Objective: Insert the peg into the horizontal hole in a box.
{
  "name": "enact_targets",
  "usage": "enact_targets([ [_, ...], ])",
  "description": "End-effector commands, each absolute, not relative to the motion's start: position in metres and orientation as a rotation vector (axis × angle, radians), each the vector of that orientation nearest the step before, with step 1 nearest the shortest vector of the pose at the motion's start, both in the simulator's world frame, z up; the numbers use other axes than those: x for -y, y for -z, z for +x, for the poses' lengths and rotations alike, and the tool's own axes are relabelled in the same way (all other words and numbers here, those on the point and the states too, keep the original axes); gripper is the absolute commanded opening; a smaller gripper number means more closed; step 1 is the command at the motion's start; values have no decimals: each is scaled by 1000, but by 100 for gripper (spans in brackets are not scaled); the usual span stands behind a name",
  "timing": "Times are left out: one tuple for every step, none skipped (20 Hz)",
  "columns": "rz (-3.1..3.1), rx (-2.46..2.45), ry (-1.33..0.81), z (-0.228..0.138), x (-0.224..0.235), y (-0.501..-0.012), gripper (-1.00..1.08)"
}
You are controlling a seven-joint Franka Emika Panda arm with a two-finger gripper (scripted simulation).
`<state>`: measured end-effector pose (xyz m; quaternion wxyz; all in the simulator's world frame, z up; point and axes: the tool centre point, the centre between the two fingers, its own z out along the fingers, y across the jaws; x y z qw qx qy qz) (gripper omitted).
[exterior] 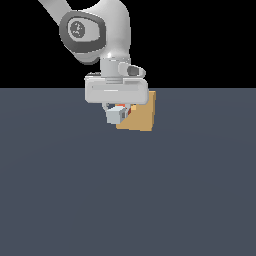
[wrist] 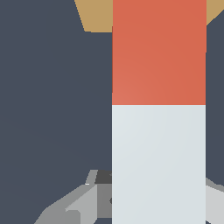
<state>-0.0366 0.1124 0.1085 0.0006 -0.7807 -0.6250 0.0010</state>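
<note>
The tan box (exterior: 142, 116) stands on the dark floor just behind the gripper (exterior: 119, 114) in the exterior view. My gripper hangs under the white hand and is shut on the peg (exterior: 118, 115), whose pale end faces the camera and whose orange-red part (exterior: 131, 108) points at the box. In the wrist view the peg (wrist: 158, 131) stands upright right of centre, white section near, orange-red section far, its tip reaching the tan box (wrist: 97, 15). Grey fingers (wrist: 83, 203) flank the white section. The hole is hidden behind the peg and hand.
A flat dark blue-grey floor (exterior: 128, 200) spreads all around the box. The white arm (exterior: 95, 30) rises above the gripper toward the exterior view's left. No other objects show.
</note>
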Motion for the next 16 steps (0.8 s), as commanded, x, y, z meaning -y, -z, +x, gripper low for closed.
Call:
enact_targets([
  [-2471, 1940, 0, -32, -122, -113, -100],
  [-2477, 1933, 0, -31, -124, -114, -100],
  [-2481, 1927, 0, -30, -127, -114, -100],
  [-2485, 1922, 0, -29, -129, -115, -100],
  [-2488, 1918, 0, -28, -131, -115, -100],
  [-2491, 1915, 0, -27, -132, -116, -100],
  [-2493, 1912, 0, -26, -133, -116, -100],
  [-2494, 1911, 0, -26, -134, -116, -100],
  [-2494, 1910, 0, -25, -134, -116, -100],
  [-2494, 1910, 0, -25, -134, -116, -100],
  [-2494, 1910, 0, -25, -134, -116, -100],
  [-2494, 1910, 0, -25, -134, -116, -100],
  [-2494, 1910, 0, -25, -134, -116, -100],
  [-2493, 1910, -4, -26, -133, -115, -100],
  [-2493, 1910, -2, -26, -134, -116, -100],
  [-2493, 1911, 3, -24, -134, -117, -100],
])
